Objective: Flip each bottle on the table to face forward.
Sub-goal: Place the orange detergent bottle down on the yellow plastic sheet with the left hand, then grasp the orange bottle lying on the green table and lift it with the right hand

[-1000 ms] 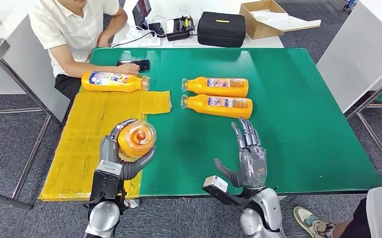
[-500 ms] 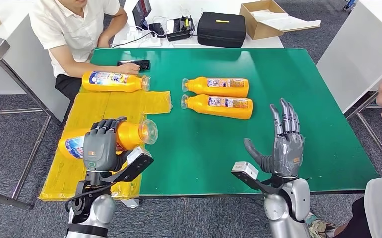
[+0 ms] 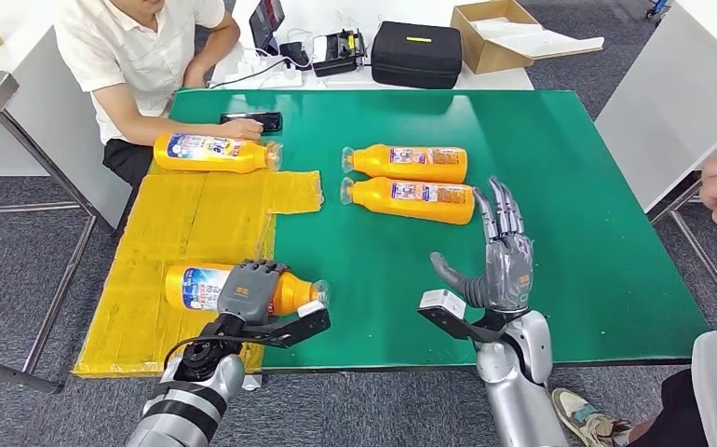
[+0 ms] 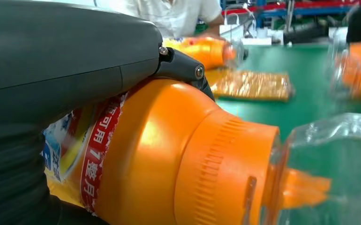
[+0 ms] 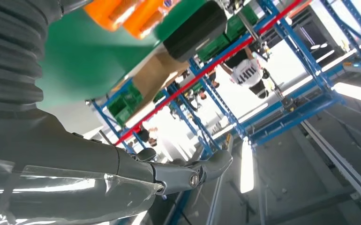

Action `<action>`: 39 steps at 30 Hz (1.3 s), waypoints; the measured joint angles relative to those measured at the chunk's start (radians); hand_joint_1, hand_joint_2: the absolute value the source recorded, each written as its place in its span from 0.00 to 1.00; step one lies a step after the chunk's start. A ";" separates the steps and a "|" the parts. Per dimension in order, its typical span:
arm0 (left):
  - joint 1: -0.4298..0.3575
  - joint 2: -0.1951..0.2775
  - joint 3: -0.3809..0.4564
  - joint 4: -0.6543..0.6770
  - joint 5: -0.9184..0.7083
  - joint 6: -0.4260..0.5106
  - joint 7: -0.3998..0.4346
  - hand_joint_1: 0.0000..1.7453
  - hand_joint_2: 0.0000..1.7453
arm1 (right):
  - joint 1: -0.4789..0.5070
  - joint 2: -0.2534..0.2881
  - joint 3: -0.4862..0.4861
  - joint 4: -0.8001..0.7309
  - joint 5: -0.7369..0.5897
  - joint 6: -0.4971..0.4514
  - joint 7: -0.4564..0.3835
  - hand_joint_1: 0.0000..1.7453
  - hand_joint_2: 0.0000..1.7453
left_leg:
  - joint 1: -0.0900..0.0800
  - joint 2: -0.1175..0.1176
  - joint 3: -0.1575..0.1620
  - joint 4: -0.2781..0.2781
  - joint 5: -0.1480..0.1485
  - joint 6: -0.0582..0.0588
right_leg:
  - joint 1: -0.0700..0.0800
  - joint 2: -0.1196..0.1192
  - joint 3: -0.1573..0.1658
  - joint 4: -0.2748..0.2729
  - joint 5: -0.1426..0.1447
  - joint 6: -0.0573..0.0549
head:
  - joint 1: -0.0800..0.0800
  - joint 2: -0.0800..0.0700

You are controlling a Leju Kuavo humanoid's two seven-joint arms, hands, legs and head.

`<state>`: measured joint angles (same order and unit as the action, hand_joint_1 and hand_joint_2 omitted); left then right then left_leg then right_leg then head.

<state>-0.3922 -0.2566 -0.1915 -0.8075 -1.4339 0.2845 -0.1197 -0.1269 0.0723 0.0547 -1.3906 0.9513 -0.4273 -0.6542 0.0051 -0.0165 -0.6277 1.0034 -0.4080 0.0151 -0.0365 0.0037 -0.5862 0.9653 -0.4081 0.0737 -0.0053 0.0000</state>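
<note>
Green table (image 3: 569, 233); left hand (image 3: 248, 291) grips bottle (image 3: 196, 287), label up

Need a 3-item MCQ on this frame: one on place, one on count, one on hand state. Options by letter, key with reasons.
1. Where is the orange plastic bottle under the left hand?
A. Just above the yellow mat
B. Beside the black case
C. In the cardboard box

2. How many orange bottles are on the green table?
A. Two
B. Three
C. Four

3. What is the right hand doing?
A. Gripping a bottle
B. Raised, fingers spread, holding nothing
C. Pressing a phone

Key:
1 A: the bottle is held on its side just above the mat's right edge, cap toward the green surface.
2 C: one under the left hand, one by the person, and a pair side by side in the middle.
3 B: the head view shows it upright above the table with nothing in it.
</note>
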 joint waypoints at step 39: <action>-0.269 0.022 0.099 0.380 0.032 -0.310 0.062 0.00 1.00 | -0.093 0.015 0.027 0.178 -0.128 0.016 -0.040 0.00 1.00 | 0.000 -0.004 0.014 -0.001 0.000 0.000 | 0.000 -0.001 0.016 0.000 -0.001 0.000 | 0.000 0.000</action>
<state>-0.6616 -0.2342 -0.0929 -0.4278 -1.4021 -0.0253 -0.0573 -0.2203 0.0872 0.0817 -1.2124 0.8229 -0.4112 -0.6947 0.0051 -0.0206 -0.6135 1.0024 -0.4076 0.0147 -0.0364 0.0030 -0.5701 0.9652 -0.4088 0.0739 -0.0053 0.0000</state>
